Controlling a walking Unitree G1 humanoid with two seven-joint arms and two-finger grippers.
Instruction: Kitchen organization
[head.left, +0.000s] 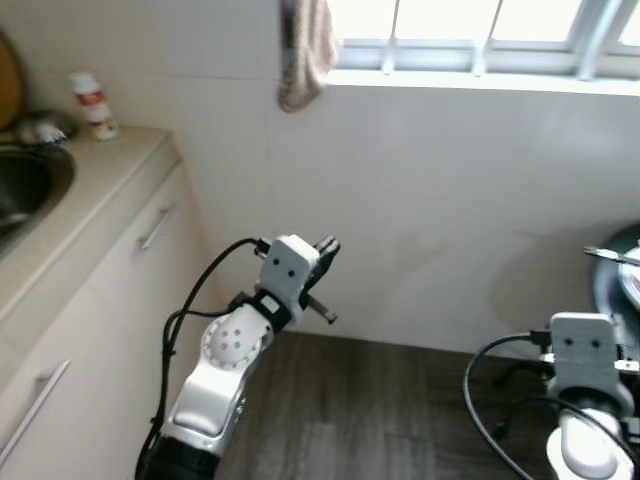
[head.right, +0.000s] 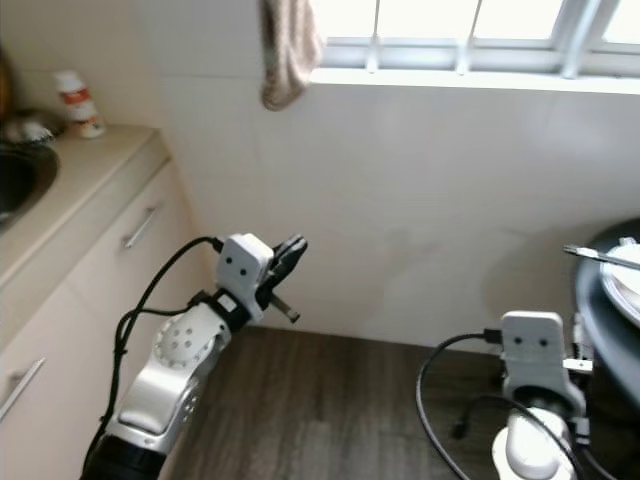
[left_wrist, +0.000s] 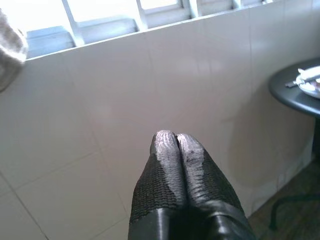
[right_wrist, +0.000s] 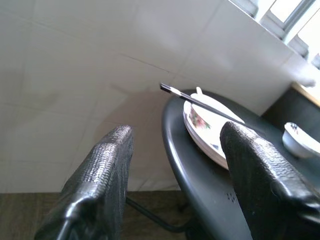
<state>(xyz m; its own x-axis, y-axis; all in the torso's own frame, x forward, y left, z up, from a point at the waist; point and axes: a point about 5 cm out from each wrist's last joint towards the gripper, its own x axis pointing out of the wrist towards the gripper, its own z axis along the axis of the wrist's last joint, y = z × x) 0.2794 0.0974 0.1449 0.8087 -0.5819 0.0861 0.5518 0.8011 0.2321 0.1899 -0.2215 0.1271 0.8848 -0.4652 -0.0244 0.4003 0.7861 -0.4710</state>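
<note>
Step, as judged: approach, nothing grasped yet. Right end effector (right_wrist: 175, 175) spread open, empty, aimed at round dark surface (right_wrist: 200, 165). Left end effector (left_wrist: 177, 150) closed on nothing, facing tiled wall. Next move calls for closing in on surface, right fingers around plate rim.

Counts: one plate (right_wrist: 207, 127); chopsticks (right_wrist: 200, 104) across it, number unclear; one small bowl (right_wrist: 300, 141); one bottle (head.left: 93, 103) by sink; one cloth (head.left: 305, 50).

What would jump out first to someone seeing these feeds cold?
Most striking is the left gripper, raised before the white tiled wall with its fingers shut and nothing in them. On the robot's right stands a round black table bearing a plate with chopsticks laid across it; the open right gripper faces it. A cloth hangs by the window, and a small bottle stands on the counter beside the sink.
</note>
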